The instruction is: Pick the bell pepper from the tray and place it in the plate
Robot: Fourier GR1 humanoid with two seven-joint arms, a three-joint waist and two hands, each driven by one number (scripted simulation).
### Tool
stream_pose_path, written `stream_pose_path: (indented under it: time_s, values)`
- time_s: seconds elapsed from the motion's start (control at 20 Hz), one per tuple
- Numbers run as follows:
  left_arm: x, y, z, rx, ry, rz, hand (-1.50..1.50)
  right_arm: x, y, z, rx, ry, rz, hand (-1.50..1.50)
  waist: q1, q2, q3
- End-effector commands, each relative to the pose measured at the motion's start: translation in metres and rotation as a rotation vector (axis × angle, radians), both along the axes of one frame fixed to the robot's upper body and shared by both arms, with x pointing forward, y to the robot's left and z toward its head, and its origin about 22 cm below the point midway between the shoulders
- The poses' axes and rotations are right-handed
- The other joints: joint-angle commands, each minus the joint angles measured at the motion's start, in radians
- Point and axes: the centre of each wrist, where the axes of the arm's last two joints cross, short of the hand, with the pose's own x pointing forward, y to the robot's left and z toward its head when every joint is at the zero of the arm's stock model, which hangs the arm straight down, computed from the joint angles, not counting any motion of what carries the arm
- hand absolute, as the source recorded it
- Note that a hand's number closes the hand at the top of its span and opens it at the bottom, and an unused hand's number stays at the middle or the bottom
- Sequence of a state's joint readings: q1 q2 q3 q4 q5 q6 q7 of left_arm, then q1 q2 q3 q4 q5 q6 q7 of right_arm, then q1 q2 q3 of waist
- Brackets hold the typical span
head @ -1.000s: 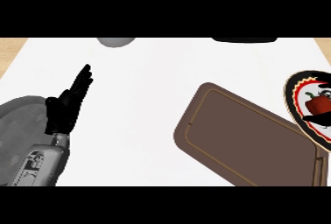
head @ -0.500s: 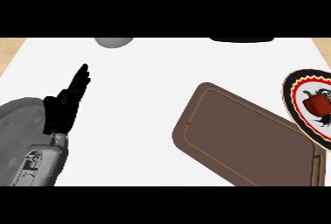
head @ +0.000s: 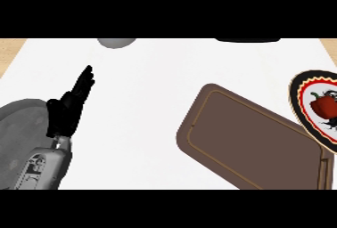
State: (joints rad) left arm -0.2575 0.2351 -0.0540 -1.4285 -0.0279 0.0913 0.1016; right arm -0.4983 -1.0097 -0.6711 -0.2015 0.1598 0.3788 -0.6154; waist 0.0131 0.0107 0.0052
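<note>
Head view: red bell pepper (head: pixel 322 105) lies on the round patterned plate (head: pixel 302 89), right of the brown rectangular tray (head: pixel 244 142). Left hand (head: pixel 71 107), left of the tray, rests with fingers straight, together.

1. A white counter top (head: pixel 164 80) fills nearly the whole view, spreading ahead of and far to the right of the left hand (head: pixel 69 107). Its surface is plain and matte.
2. A tan, wood-coloured strip (head: pixel 10 51) shows past the counter's edge, ahead of the hand and to its left. Whether it is floor or trim cannot be told.
3. A matching tan strip (head: pixel 329 44) sits in the far right corner, well apart from the hand.
4. A grey rounded shape (head: pixel 117 42) is cut off by the far edge, ahead and slightly right of the hand.
5. A dark flat shape (head: pixel 248 40) lies at the same far edge, further right.
6. The light is even and soft, with no hard shadows on the counter.
</note>
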Motion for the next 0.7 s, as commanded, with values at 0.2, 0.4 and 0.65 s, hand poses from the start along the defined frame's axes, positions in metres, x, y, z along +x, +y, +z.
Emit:
stream_pose_path:
  time_s: [0.2, 0.4, 0.65]
  values:
    - [0.009, -0.009, 0.006, 0.000, -0.004, -0.015, 0.00, -0.045, -0.022, 0.006, -0.001, 0.003, 0.021, -1.50, 0.009, 0.005, 0.005]
    - [0.005, 0.000, -0.005, -0.006, -0.015, -0.014, 0.00, -0.061, -0.030, 0.013, -0.001, -0.011, 0.029, -1.50, 0.003, 0.004, 0.004]
    - [0.000, -0.004, -0.009, -0.013, -0.010, -0.007, 0.00, -0.065, -0.028, 0.002, 0.003, 0.002, -0.010, -1.50, 0.014, 0.007, 0.008]
